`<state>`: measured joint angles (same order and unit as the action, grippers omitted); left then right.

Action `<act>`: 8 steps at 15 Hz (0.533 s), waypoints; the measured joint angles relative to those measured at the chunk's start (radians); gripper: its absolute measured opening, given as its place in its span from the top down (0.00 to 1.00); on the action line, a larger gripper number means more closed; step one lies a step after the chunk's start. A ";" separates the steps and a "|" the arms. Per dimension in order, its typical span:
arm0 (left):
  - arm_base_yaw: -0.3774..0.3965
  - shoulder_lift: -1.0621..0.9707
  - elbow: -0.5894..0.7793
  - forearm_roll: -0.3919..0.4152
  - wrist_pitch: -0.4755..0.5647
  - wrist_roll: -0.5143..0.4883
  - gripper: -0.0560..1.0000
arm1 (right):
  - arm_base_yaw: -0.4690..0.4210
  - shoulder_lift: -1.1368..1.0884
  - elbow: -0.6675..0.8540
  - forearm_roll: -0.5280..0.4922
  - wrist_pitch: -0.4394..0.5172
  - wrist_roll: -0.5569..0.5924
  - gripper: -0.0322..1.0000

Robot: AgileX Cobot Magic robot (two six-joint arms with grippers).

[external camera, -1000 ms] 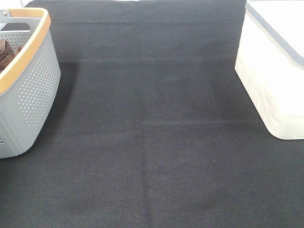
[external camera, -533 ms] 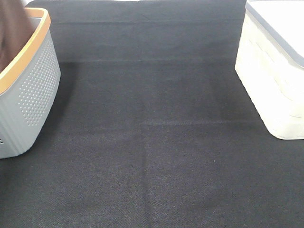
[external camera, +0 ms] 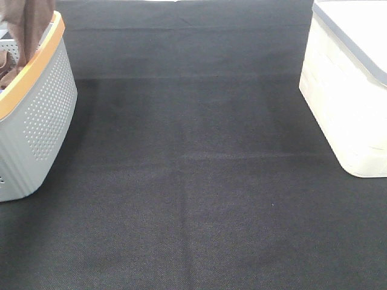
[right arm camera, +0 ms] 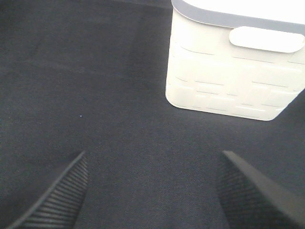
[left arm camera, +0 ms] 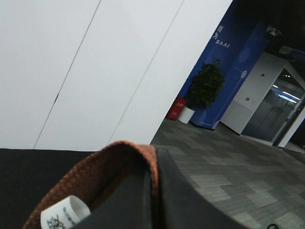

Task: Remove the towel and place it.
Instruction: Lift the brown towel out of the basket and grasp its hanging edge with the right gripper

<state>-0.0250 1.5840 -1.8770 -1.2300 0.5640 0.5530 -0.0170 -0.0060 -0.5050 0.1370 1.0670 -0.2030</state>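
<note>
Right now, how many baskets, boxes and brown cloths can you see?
Baskets: 1, the grey basket with an orange rim.
Boxes: 1, the white box.
Brown cloths: 2, the towel hanging over the basket and a bunched cloth inside it.
Total: 4.

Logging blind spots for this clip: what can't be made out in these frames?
- Exterior high: the towel runs off the top edge, so the left gripper pinching it is out of frame; the wall of the grey basket hides the towel's lower end.
- Exterior high: the left edge cuts off the basket's contents.
- Left wrist: print on the white tag is too small to read.
- White bin: its inside shows in no view.
</note>
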 joint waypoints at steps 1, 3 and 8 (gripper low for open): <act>-0.052 0.001 0.000 0.000 -0.042 0.029 0.95 | 0.000 0.000 0.000 0.009 -0.001 0.000 0.28; -0.168 0.003 0.000 0.004 -0.121 0.101 0.95 | 0.000 0.000 -0.010 0.060 -0.044 0.000 0.28; -0.430 0.004 0.000 0.172 -0.266 0.172 0.95 | 0.009 0.168 -0.011 0.308 -0.401 -0.100 0.28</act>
<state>-0.4550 1.5880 -1.8770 -1.0580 0.2980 0.7250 -0.0080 0.1620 -0.5160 0.4450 0.6660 -0.3030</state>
